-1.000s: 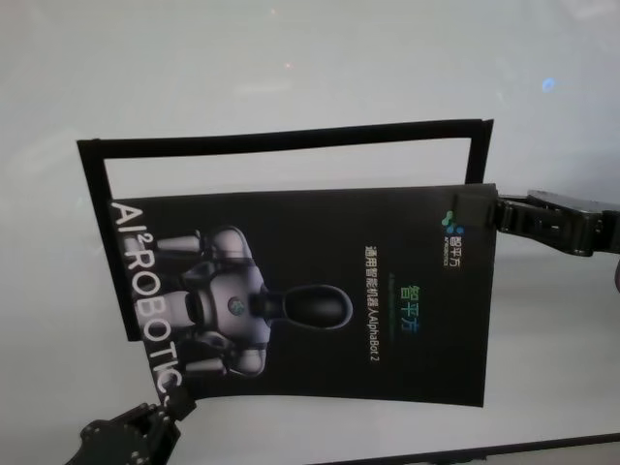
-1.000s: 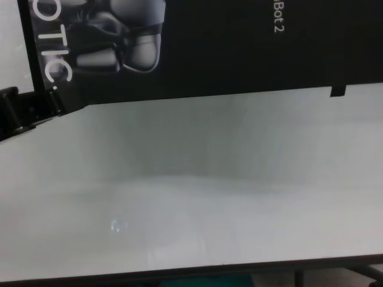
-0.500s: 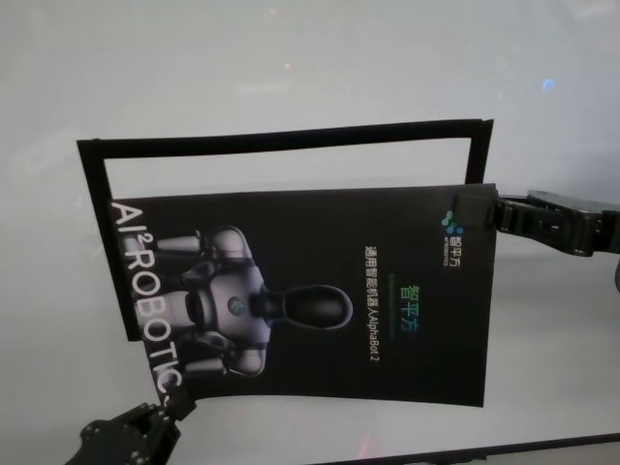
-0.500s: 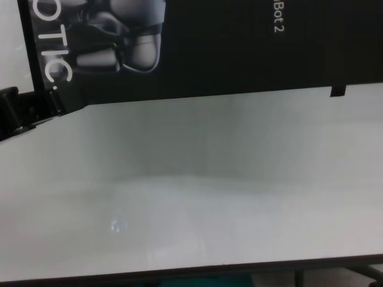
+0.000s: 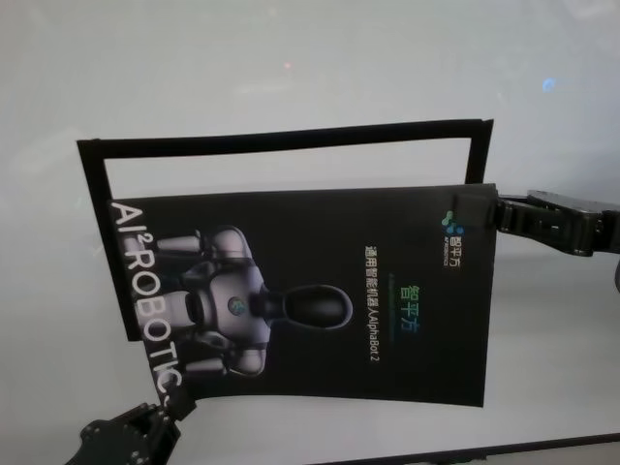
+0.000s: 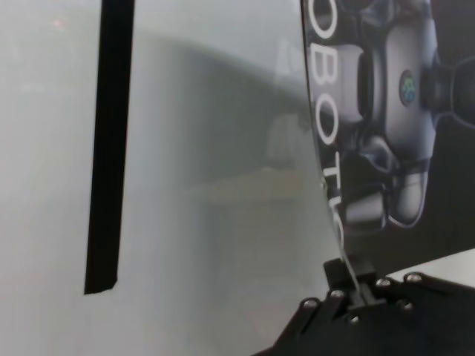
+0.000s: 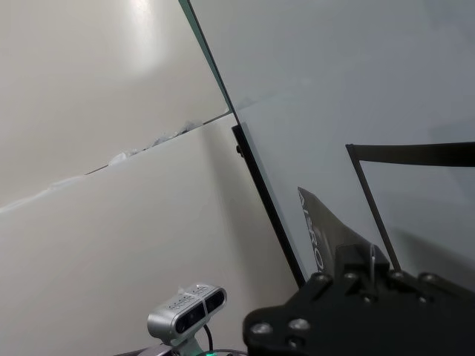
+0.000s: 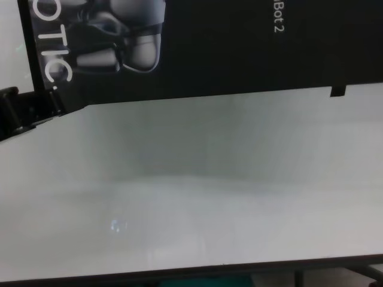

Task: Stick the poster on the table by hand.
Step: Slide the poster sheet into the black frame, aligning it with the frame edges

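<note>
The large glossy black poster (image 5: 320, 291), printed with a grey-white robot and white lettering, hangs over the middle of the wide white glossy bench (image 5: 291, 77), held up off the surface by two opposite corners. The black segmented left gripper (image 5: 167, 407) is pinching the corner nearest the bench's front edge, its fingers pressed together on the thin sheet just past the end of the lettering; the left wrist view shows the edge caught between them. The black segmented right gripper (image 5: 484, 211) has its fingers pressed together on the far corner toward the bench's right side. Behind and beside the sheet, narrow black strips (image 5: 281, 141) lie flat on the bench, marking a frame.

I'd say this sheet is very light and limp. The edge bows between the two holds in the left wrist view, so it will sag and flutter if the grippers draw closer. The gloss probably makes it slippery, and a hard pinch could crease it. Corners look like the right place to hold, kept gently taut, lowering one edge first so it lies without wrinkles inside the strips.
</note>
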